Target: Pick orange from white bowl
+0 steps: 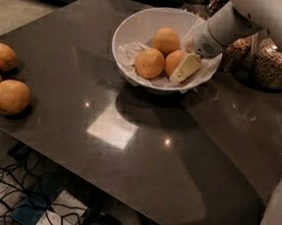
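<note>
The white bowl [139, 23] stands at the back middle of the dark table, lined with crinkled white paper. Three oranges lie in it: one at the back [166, 40], one at the front left [149, 63], and a deeper reddish orange [173, 61] at the right. My gripper [178, 72] reaches down into the bowl from the upper right. It sits right against the reddish orange, on its right side. The arm's white wrist [214, 34] covers the bowl's right rim.
Three paler oranges [9, 96] lie at the table's left edge. Glass jars of grains [270, 66] stand behind the bowl at the right. Cables and a power strip [29, 208] lie on the floor below the table's front edge.
</note>
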